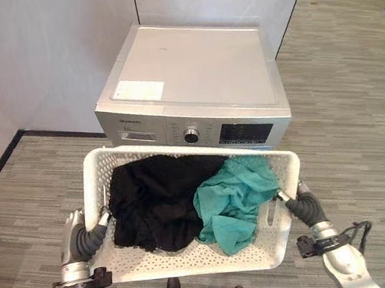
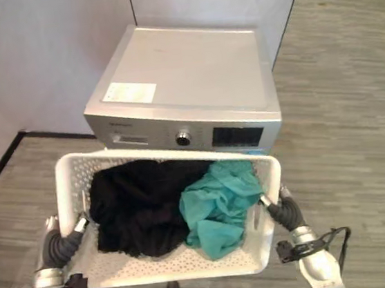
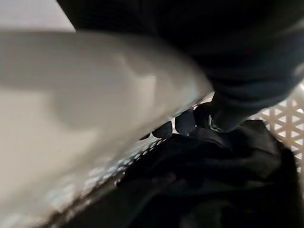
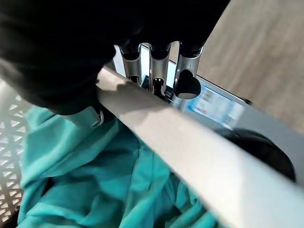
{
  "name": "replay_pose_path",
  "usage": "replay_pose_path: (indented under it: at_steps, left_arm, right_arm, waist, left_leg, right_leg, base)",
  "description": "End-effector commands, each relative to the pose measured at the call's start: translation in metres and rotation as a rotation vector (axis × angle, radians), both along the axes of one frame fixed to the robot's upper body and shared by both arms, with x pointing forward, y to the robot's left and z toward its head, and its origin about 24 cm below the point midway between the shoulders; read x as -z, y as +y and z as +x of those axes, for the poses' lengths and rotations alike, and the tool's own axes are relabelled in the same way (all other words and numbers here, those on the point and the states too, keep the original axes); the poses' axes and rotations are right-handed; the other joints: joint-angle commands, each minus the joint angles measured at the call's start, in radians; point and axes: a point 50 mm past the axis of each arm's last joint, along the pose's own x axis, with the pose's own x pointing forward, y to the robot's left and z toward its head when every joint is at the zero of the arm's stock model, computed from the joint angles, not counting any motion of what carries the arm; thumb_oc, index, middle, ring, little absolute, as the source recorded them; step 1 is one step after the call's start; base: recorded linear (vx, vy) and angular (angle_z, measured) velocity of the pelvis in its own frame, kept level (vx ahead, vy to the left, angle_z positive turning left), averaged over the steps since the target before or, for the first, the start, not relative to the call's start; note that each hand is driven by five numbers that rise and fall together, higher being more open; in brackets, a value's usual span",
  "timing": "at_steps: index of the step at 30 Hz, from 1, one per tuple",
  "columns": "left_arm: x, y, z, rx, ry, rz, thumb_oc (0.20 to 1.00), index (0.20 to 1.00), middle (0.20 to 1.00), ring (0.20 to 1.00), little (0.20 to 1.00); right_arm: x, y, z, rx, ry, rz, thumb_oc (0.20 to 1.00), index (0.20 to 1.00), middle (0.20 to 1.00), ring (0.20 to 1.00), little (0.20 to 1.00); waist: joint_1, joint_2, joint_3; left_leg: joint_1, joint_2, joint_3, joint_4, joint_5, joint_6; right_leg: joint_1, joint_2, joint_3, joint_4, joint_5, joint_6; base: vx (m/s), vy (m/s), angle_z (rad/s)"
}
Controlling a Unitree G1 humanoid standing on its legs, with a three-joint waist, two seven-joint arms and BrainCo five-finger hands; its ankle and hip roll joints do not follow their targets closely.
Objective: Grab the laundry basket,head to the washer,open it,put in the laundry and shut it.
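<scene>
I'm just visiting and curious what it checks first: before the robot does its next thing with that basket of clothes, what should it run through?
1. Left hand curled on the laundry basket rim: ok, dark fingertips wrap under the edge.
2. Right hand gripping the opposite rim: ok, fingers hook over it.
3. Laundry inside: ok, black clothes and teal garment lie within the walls.
4. Facing the washer: ok, it stands directly ahead, beyond the basket.
5. Washer door state: cannot tell, the basket hides the front below the control panel.
6. Spot to set the basket down: probably ok, bare floor to the right.
</scene>
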Motion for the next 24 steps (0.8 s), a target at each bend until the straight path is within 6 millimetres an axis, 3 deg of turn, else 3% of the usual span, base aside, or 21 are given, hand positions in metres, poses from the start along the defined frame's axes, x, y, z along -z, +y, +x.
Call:
replay_pose_path:
  at_steps: [1, 3, 4, 5, 7, 8, 11, 13, 16, 17, 19, 21, 24]
  left_arm:
    - [-0.044, 0.098, -0.016, -0.426, -0.148, 0.122, 0.2, 0.2, 0.2, 0.2, 0.2]
    - [-0.055, 0.1, -0.001, -0.402, -0.182, 0.132, 0.2, 0.2, 0.2, 0.2, 0.2]
    - [-0.074, 0.1, 0.015, -0.365, -0.234, 0.171, 0.2, 0.2, 0.2, 0.2, 0.2]
    - [-0.075, 0.101, 0.017, -0.364, -0.238, 0.169, 0.2, 0.2, 0.2, 0.2, 0.2]
    - [-0.107, 0.097, 0.046, -0.303, -0.318, 0.21, 0.2, 0.2, 0.2, 0.2, 0.2]
    - [-0.108, 0.098, 0.049, -0.303, -0.326, 0.205, 0.2, 0.2, 0.2, 0.2, 0.2]
    - [-0.146, 0.082, 0.091, -0.205, -0.419, 0.19, 0.2, 0.2, 0.2, 0.2, 0.2]
    - [-0.159, 0.077, 0.102, -0.174, -0.448, 0.174, 0.2, 0.2, 0.2, 0.2, 0.2]
    - [-0.203, 0.072, 0.125, -0.147, -0.497, 0.192, 0.2, 0.2, 0.2, 0.2, 0.2]
    - [-0.219, 0.07, 0.132, -0.134, -0.507, 0.19, 0.2, 0.2, 0.2, 0.2, 0.2]
    - [-0.236, 0.064, 0.141, -0.104, -0.512, 0.176, 0.2, 0.2, 0.2, 0.2, 0.2]
    - [-0.252, 0.059, 0.152, -0.104, -0.524, 0.184, 0.2, 0.2, 0.2, 0.2, 0.2]
    - [-0.251, 0.047, 0.162, -0.04, -0.494, 0.172, 0.2, 0.2, 0.2, 0.2, 0.2]
  right_arm:
    - [-0.03, -0.107, -0.009, 0.39, -0.05, -0.205, 0.2, 0.2, 0.2, 0.2, 0.2]
    - [-0.04, -0.11, 0.003, 0.376, -0.077, -0.193, 0.2, 0.2, 0.2, 0.2, 0.2]
    - [-0.054, -0.116, 0.015, 0.355, -0.101, -0.205, 0.2, 0.2, 0.2, 0.2, 0.2]
    - [-0.055, -0.117, 0.017, 0.357, -0.106, -0.2, 0.2, 0.2, 0.2, 0.2, 0.2]
    - [-0.079, -0.126, 0.039, 0.328, -0.137, -0.223, 0.2, 0.2, 0.2, 0.2, 0.2]
    - [-0.082, -0.128, 0.042, 0.332, -0.145, -0.22, 0.2, 0.2, 0.2, 0.2, 0.2]
    - [-0.105, -0.131, 0.071, 0.294, -0.15, -0.232, 0.2, 0.2, 0.2, 0.2, 0.2]
    - [-0.114, -0.131, 0.082, 0.289, -0.163, -0.222, 0.2, 0.2, 0.2, 0.2, 0.2]
    - [-0.145, -0.134, 0.101, 0.295, -0.215, -0.227, 0.2, 0.2, 0.2, 0.2, 0.2]
    - [-0.156, -0.136, 0.105, 0.306, -0.232, -0.239, 0.2, 0.2, 0.2, 0.2, 0.2]
    - [-0.172, -0.133, 0.114, 0.312, -0.262, -0.271, 0.2, 0.2, 0.2, 0.2, 0.2]
    - [-0.175, -0.14, 0.119, 0.354, -0.252, -0.278, 0.2, 0.2, 0.2, 0.2, 0.2]
    - [-0.158, -0.153, 0.117, 0.419, -0.191, -0.273, 0.2, 0.2, 0.2, 0.2, 0.2]
  waist:
    - [0.003, -0.007, -0.086]
    - [0.003, -0.009, -0.091]
    - [0.004, -0.011, -0.109]
    - [0.005, -0.011, -0.104]
    - [0.009, -0.015, -0.12]
    - [0.01, -0.014, -0.113]
    - [0.013, -0.02, -0.127]
    - [0.017, -0.021, -0.127]
    - [0.026, -0.029, -0.098]
    - [0.035, -0.034, -0.077]
    - [0.047, -0.032, -0.057]
    - [0.046, -0.036, -0.048]
    - [0.067, -0.031, -0.057]
  left_leg:
    - [-0.054, 0.064, -0.045, 0.125, -0.121, -0.005]
    - [-0.051, 0.067, -0.05, 0.126, -0.122, -0.01]
    - [-0.046, 0.071, -0.051, 0.125, -0.123, -0.013]
    - [-0.047, 0.071, -0.053, 0.125, -0.122, -0.014]
    - [-0.039, 0.078, -0.057, 0.121, -0.117, -0.023]
    - [-0.041, 0.078, -0.059, 0.119, -0.116, -0.024]
    - [-0.044, 0.093, -0.071, 0.122, -0.101, -0.039]
    - [-0.051, 0.101, -0.077, 0.131, -0.096, -0.045]
    - [-0.12, 0.125, -0.104, 0.257, -0.086, -0.071]
    - [-0.179, 0.122, -0.127, 0.347, -0.048, -0.074]
    - [-0.249, 0.095, -0.149, 0.452, -0.028, -0.065]
    - [-0.328, 0.081, -0.14, 0.452, -0.032, -0.056]
    - [-0.372, 0.057, -0.086, 0.329, -0.012, -0.042]
  right_leg:
    - [-0.081, -0.056, -0.069, 0.073, -0.006, 0.025]
    - [-0.074, -0.053, -0.075, 0.071, -0.01, 0.024]
    - [-0.067, -0.05, -0.078, 0.07, -0.012, 0.024]
    - [-0.067, -0.05, -0.079, 0.069, -0.013, 0.024]
    - [-0.057, -0.041, -0.087, 0.068, -0.018, 0.025]
    - [-0.058, -0.041, -0.089, 0.067, -0.019, 0.024]
    - [-0.055, -0.024, -0.095, 0.074, -0.028, 0.022]
    - [-0.054, -0.016, -0.099, 0.077, -0.034, 0.018]
    - [-0.049, 0.016, -0.105, 0.088, -0.062, -0.013]
    - [-0.048, 0.022, -0.113, 0.09, -0.057, -0.027]
    - [-0.031, 0.026, -0.128, 0.087, -0.061, -0.039]
    - [-0.016, 0.024, -0.154, 0.075, -0.068, -0.034]
    - [0.012, 0.027, -0.172, 0.057, -0.079, -0.018]
  base:
    - [0.04, -0.031, 0.03]
    - [0.05, -0.037, 0.09]
    - [0.06, -0.034, 0.1]
    - [0.07, -0.045, 0.12]
    - [0.05, -0.044, 0.13]
    - [0.07, -0.049, 0.11]
    - [0.02, -0.072, 0.13]
    - [0.02, -0.085, 0.11]
    - [-0.03, -0.136, 0.22]
    - [-0.08, -0.123, 0.26]
    - [-0.03, -0.031, 0.21]
    - [0.08, 0.075, 0.32]
    - [0.19, 0.181, 0.59]
